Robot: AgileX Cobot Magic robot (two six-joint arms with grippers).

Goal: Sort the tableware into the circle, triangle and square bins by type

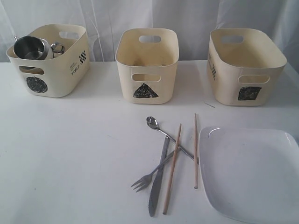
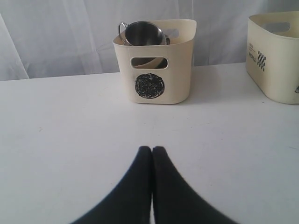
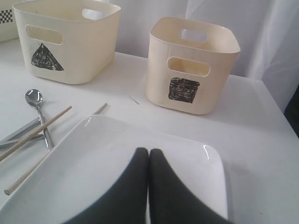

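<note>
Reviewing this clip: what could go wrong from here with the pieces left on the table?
1. The spoon, fork, knife and chopsticks lie crossed in one pile, so lifting one may drag or flick the others.
2. The plate lies flat and looks wide next to the square bin opening. It may be hard to grip, and may jam in the bin or tip it.

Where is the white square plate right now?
In the exterior view the plate lies flat at lower right, before the square bin, just right of the chopsticks.
</note>
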